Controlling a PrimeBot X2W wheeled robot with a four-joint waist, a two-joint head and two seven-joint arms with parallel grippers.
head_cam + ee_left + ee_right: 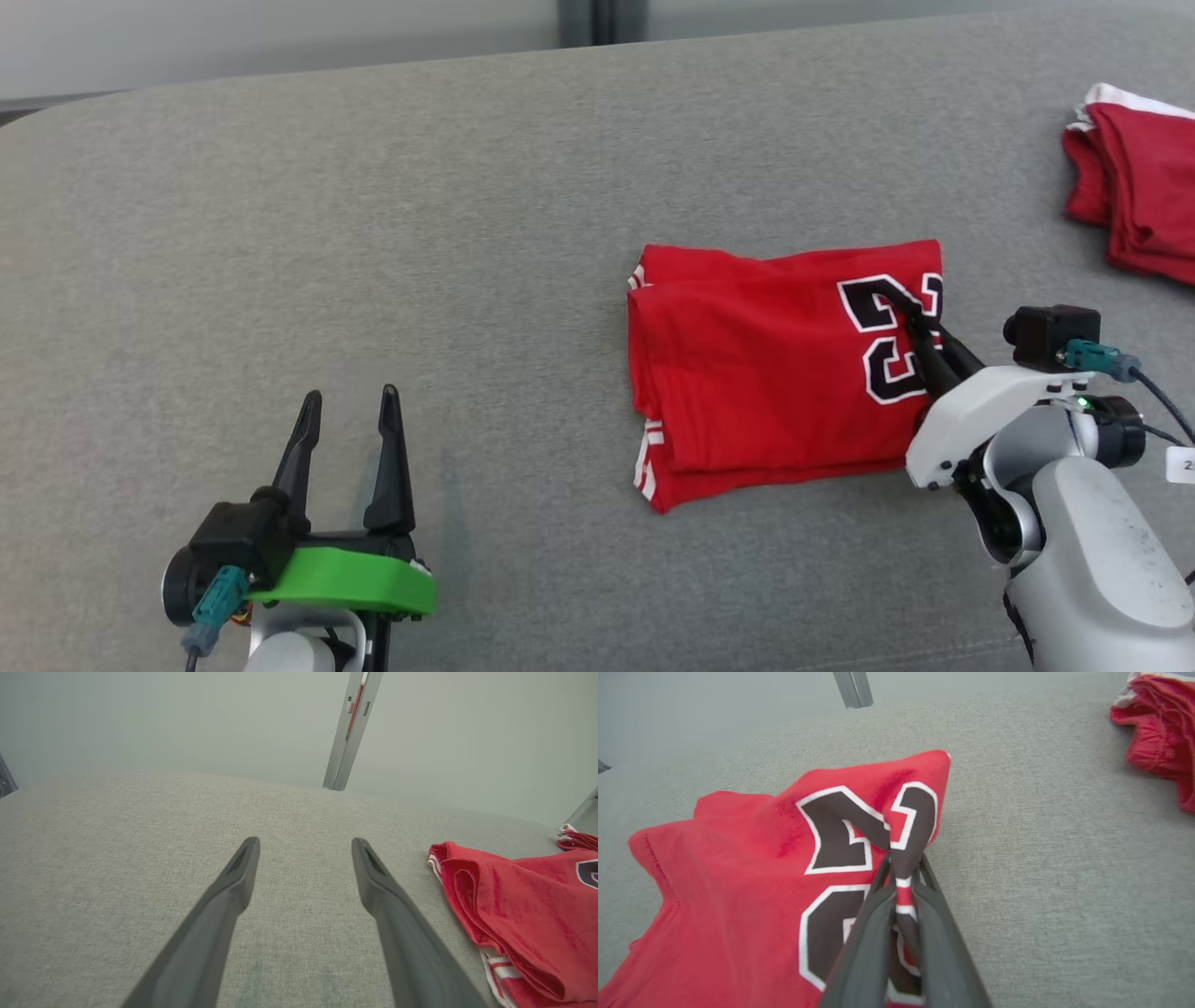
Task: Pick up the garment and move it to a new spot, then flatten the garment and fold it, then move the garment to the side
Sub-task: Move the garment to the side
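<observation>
The left claw [351,396] has long dark fingers [390,448] on a bright green bracket [345,579]; the right claw [907,313] has a white mount [980,401]. Teal plugs [1092,357] carry dark cables [1162,397].

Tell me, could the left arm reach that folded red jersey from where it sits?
Probably yes. Only bare grey fabric surface lies between the open left gripper and the folded red jersey, with nothing in the way. The right gripper is shut on the jersey's other side, by the number.
</observation>
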